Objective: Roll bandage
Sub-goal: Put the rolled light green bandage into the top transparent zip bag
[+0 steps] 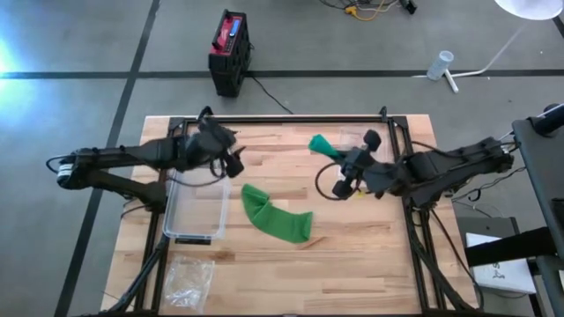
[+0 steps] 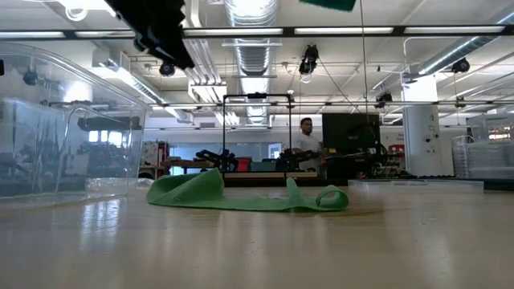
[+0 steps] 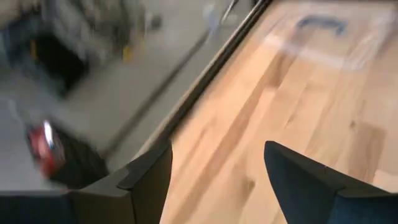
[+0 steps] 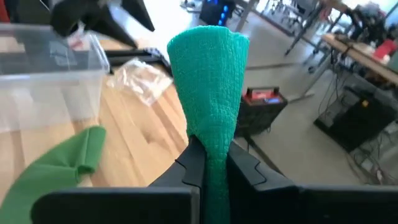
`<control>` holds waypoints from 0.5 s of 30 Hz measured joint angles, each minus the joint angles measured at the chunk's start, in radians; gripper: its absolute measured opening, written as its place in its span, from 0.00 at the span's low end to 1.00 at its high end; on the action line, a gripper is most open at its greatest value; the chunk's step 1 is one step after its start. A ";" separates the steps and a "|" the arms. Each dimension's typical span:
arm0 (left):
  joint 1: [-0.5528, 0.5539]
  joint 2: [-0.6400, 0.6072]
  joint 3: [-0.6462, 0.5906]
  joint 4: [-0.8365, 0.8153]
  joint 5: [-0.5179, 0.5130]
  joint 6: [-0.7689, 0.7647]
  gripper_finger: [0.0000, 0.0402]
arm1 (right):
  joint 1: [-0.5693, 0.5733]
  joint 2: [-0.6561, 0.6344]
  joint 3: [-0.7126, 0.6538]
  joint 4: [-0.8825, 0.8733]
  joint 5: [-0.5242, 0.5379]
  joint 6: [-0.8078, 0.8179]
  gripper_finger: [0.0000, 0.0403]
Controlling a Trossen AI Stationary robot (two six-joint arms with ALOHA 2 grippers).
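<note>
Nearest you, a green cloth [image 1: 276, 217] lies loose on the bench [image 1: 370, 264], beside the clear bin [image 1: 196, 210]. Farther back, your right gripper [image 1: 337, 156] is pinching the teal bandage [image 4: 208, 93], held up clear of the wood. Your left gripper [image 3: 214, 180] hovers spread above the bin's far end.

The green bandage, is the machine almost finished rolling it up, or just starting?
Early on, it seems. Done: the right gripper has pinched one end of the teal bandage and holds it above the table. In hand: nothing is being wound, and the left gripper hangs open and empty near the clear bin. Left: no roll shows, and a green cloth lies loose.
</note>
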 joint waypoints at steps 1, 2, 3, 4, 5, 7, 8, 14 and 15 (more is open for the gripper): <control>0.038 0.014 0.017 -0.038 0.028 -0.040 0.60 | 0.000 0.000 -0.027 0.022 0.002 0.008 0.06; 0.080 0.030 0.030 -0.072 0.066 -0.069 0.60 | -0.002 0.001 -0.058 0.047 0.001 0.009 0.06; 0.123 0.051 0.043 -0.109 0.109 -0.091 0.59 | -0.002 0.005 -0.091 0.075 0.000 0.006 0.06; 0.165 0.075 0.059 -0.132 0.153 -0.107 0.58 | -0.002 0.013 -0.121 0.121 -0.002 0.000 0.06; 0.211 0.101 0.077 -0.140 0.193 -0.121 0.57 | -0.002 0.019 -0.151 0.183 -0.005 -0.012 0.06; 0.300 0.157 0.117 -0.168 0.257 -0.131 0.54 | -0.002 0.023 -0.211 0.275 -0.022 -0.059 0.05; 0.341 0.191 0.138 -0.190 0.276 -0.131 0.53 | -0.002 0.027 -0.236 0.325 -0.042 -0.075 0.05; 0.522 0.416 0.307 -0.356 0.305 -0.113 0.45 | -0.007 0.032 -0.315 0.413 -0.110 -0.087 0.07; 0.537 0.448 0.337 -0.381 0.305 -0.103 0.44 | -0.007 0.028 -0.325 0.409 -0.110 -0.087 0.07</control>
